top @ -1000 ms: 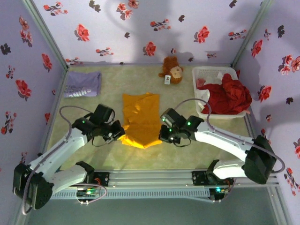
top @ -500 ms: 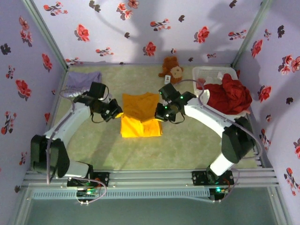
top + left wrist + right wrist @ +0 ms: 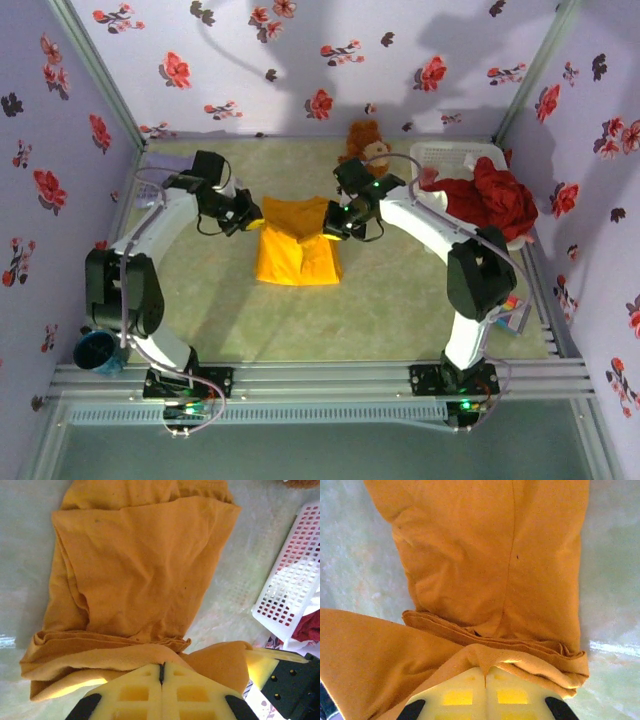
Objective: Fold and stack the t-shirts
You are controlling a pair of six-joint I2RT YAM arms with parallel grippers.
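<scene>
The orange-yellow t-shirt lies in the middle of the table, folded over on itself. My left gripper is shut on its near left corner, and my right gripper is shut on its near right corner. In the left wrist view the jaws pinch a hem of orange cloth over the layers below. The right wrist view has the same: jaws closed on a fold above the shirt. The lavender t-shirt lies at the far left, mostly hidden behind my left arm.
A white slatted basket at the far right holds red clothes; it also appears in the left wrist view. A brown plush toy sits by the back wall. Floral walls close in three sides.
Both grippers have carried the shirt's near edge away from the arm bases toward the far end, laying it over the rest. The shirt now looks shorter and thicker.
</scene>
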